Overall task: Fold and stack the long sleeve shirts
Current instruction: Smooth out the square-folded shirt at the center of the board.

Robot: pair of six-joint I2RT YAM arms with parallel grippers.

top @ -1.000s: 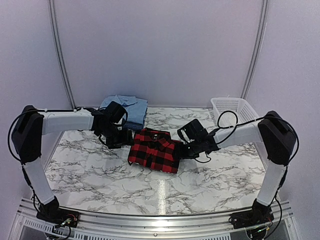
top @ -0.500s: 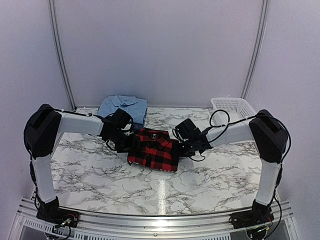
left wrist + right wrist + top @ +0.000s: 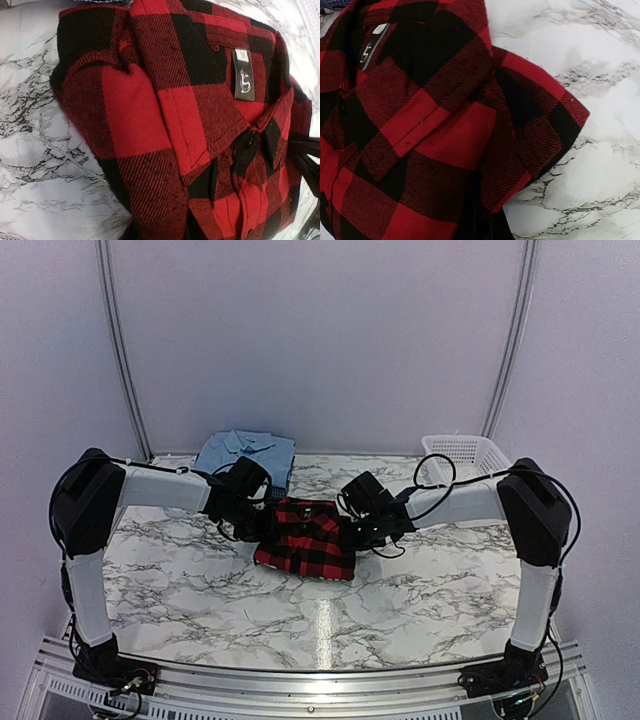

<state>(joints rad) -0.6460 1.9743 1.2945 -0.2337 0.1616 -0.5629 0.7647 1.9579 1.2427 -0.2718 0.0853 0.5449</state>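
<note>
Both arms close on the folded red-and-black plaid shirt (image 3: 305, 538), the left gripper (image 3: 262, 528) at its left edge and the right gripper (image 3: 357, 532) at its right edge. The right jaws are clenched, though whether they pinch cloth cannot be told. The left jaws are still closing, slightly open. Folding looks finished and stacking appears in hand. The next move calls for a level, two-sided lift onto the light blue collared shirt (image 3: 247, 453), behind and left of the plaid shirt.
</note>
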